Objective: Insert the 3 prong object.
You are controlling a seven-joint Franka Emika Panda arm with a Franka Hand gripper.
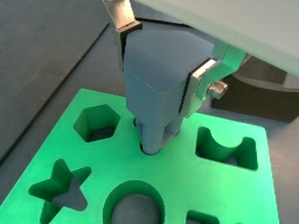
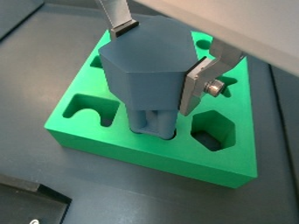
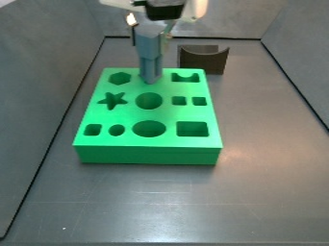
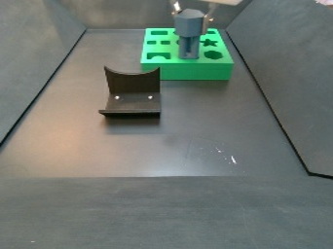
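The 3 prong object is a blue-grey piece with a hexagonal head and parallel rods below. It stands upright with its rod ends in a hole of the green block. It also shows in the wrist view and in both side views. My gripper is shut on its head; silver fingers press both sides. The gripper shows above the block in a side view. The green block has several shaped holes.
A dark brown block with a curved notch stands behind the green block, and shows in a side view toward the middle of the floor. Dark walls enclose the floor.
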